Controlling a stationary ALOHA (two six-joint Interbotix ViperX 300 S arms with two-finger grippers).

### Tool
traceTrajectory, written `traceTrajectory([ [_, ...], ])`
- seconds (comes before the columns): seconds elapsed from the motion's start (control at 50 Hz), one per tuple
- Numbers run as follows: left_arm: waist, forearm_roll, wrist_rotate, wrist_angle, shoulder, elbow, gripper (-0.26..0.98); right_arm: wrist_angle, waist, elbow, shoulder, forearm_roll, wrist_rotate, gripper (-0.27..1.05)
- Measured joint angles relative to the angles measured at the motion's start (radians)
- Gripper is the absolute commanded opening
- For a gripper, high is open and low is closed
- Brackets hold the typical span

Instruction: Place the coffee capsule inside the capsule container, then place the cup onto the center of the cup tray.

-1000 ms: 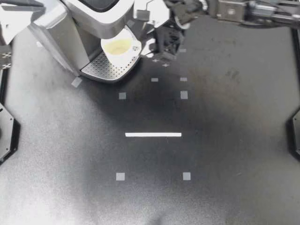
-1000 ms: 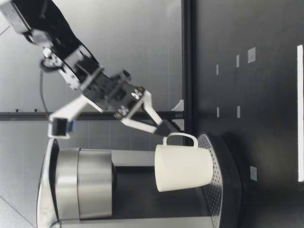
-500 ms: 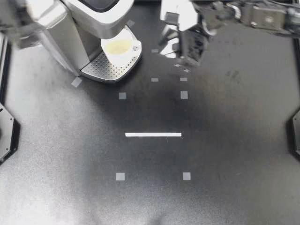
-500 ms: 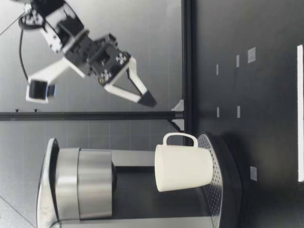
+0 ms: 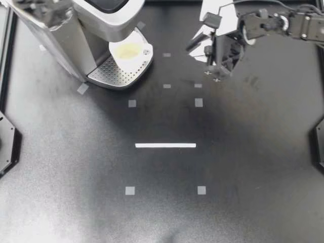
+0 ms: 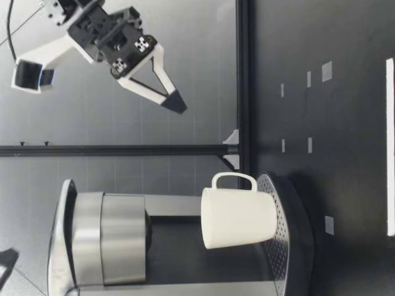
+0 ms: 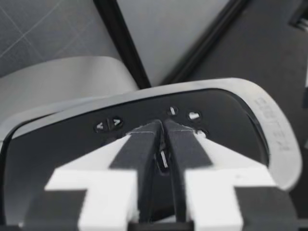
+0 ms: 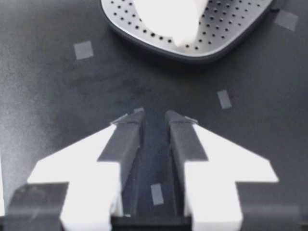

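Moving in from the side, my left gripper (image 5: 40,10) is now hovering over the boxy silver coffee machine (image 5: 88,28). Its fingers (image 7: 144,149) are pressing together just above the dark button panel (image 7: 62,154), with nothing I can make out between them. No coffee capsule is showing in any view, so I am judging that step either finished or hidden inside the machine. Ahead of and well below my right gripper (image 5: 215,73), the white ceramic cup (image 5: 129,50) is sitting on the perforated metal cup tray (image 5: 114,75), under the spout. It is standing upright, its long axis vertical and its mouth facing up, with the handle pointing toward that gripper's side. The right gripper is pulling away: a second ago it was right at the handle, and now it is hanging high and well apart from the cup. Its fingers (image 8: 126,139) are showing a narrow gap and holding nothing. That is suggesting the cup is released and its placement is probably done.
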Motion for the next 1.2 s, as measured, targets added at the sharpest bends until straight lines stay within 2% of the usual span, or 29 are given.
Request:
traceTrajectory([
  [0.46, 0.008, 0.000, 0.002, 0.005, 0.048, -0.009, 0.18, -0.031, 0.002, 0.026, -0.020, 0.000, -0.009, 0.31],
  [0.76, 0.034, 0.000, 0.011, 0.005, 0.071, -0.009, 0.18, -0.029, 0.002, 0.029, -0.018, -0.002, -0.009, 0.31],
  [1.2, 0.034, 0.000, 0.018, 0.029, 0.094, -0.008, 0.18, -0.031, 0.002, 0.034, -0.018, -0.003, -0.011, 0.31],
])
